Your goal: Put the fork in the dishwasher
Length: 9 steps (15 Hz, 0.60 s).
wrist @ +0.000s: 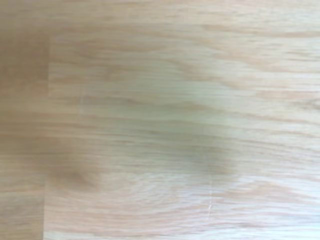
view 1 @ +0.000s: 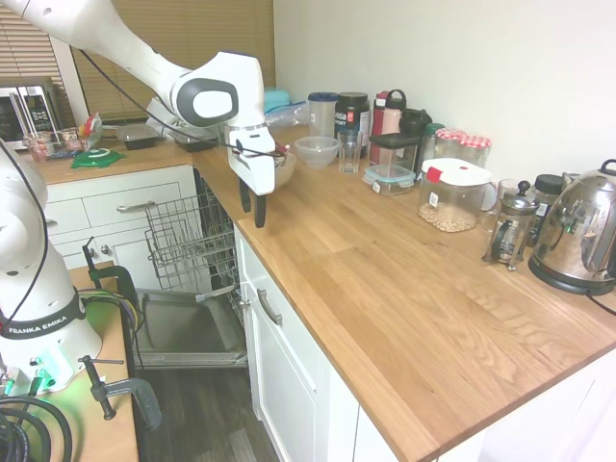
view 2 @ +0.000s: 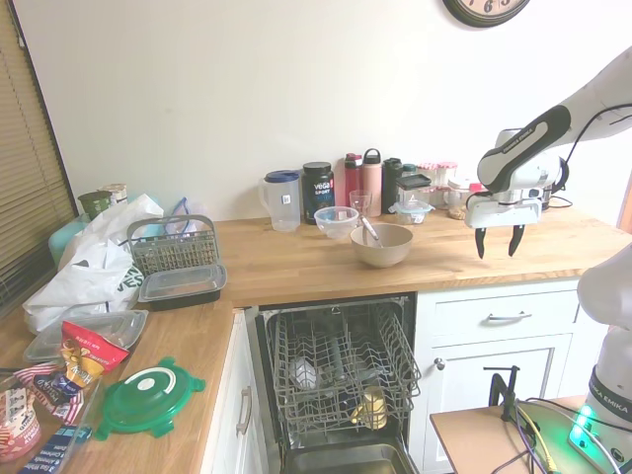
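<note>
One gripper (view 2: 497,241): fingers spread apart, nothing between them, hanging over bare countertop (view 2: 553,242)
Fork (view 2: 368,231): off to its side, leaning in beige bowl (view 2: 382,246)
Dishwasher (view 2: 341,380): below, door open, rack out

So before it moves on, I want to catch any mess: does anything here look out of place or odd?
Nothing spilled or damaged. The fork leans in the beige bowl on the counter rather than lying flat. The dishwasher stands open with its rack out. The gripper hangs open and empty above bare wood.

Wooden tabletop (view 2: 296,267): beige bowl (view 2: 381,245), clear bowl (view 2: 336,220), bottles (view 2: 371,183), kettle (view 1: 578,236), green lid (view 2: 150,395) are borne.
</note>
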### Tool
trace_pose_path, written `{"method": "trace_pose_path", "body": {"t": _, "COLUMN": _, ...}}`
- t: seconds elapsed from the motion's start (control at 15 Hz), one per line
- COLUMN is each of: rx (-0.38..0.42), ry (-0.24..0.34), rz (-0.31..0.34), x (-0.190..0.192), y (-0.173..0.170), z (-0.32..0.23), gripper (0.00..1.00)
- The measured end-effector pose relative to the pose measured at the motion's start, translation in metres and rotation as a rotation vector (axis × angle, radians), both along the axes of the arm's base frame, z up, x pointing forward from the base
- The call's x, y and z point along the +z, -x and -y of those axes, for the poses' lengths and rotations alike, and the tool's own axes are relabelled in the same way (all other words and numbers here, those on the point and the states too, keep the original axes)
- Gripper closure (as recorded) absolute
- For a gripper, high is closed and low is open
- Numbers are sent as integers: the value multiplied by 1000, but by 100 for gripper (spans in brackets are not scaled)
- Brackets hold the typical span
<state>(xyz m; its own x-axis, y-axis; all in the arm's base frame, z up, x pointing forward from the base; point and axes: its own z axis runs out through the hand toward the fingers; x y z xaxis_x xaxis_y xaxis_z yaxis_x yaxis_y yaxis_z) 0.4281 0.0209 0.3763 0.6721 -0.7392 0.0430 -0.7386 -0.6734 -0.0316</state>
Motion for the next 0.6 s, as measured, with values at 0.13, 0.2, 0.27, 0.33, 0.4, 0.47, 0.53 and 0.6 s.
{"method": "trace_pose_path", "body": {"t": 0.13, "rx": 1, "ry": 0, "rz": -5, "x": -1, "y": 0, "z": -1, "gripper": 0}}
{"method": "trace_pose_path", "body": {"t": 0.2, "rx": 8, "ry": 0, "rz": 2, "x": 0, "y": 0, "z": -3, "gripper": 0}}
{"method": "trace_pose_path", "body": {"t": 0.27, "rx": 20, "ry": 2, "rz": 14, "x": 2, "y": -1, "z": -10, "gripper": 0}}
{"method": "trace_pose_path", "body": {"t": 0.33, "rx": 36, "ry": 7, "rz": 27, "x": 5, "y": 0, "z": -22, "gripper": 0}}
{"method": "trace_pose_path", "body": {"t": 0.4, "rx": 53, "ry": 14, "rz": 47, "x": 13, "y": 3, "z": -40, "gripper": 0}}
{"method": "trace_pose_path", "body": {"t": 0.47, "rx": 75, "ry": 24, "rz": 77, "x": 27, "y": 8, "z": -61, "gripper": 0}}
{"method": "trace_pose_path", "body": {"t": 0.53, "rx": 102, "ry": 36, "rz": 109, "x": 45, "y": 16, "z": -86, "gripper": 0}}
{"method": "trace_pose_path", "body": {"t": 0.6, "rx": 133, "ry": 52, "rz": 150, "x": 70, "y": 28, "z": -112, "gripper": 0}}
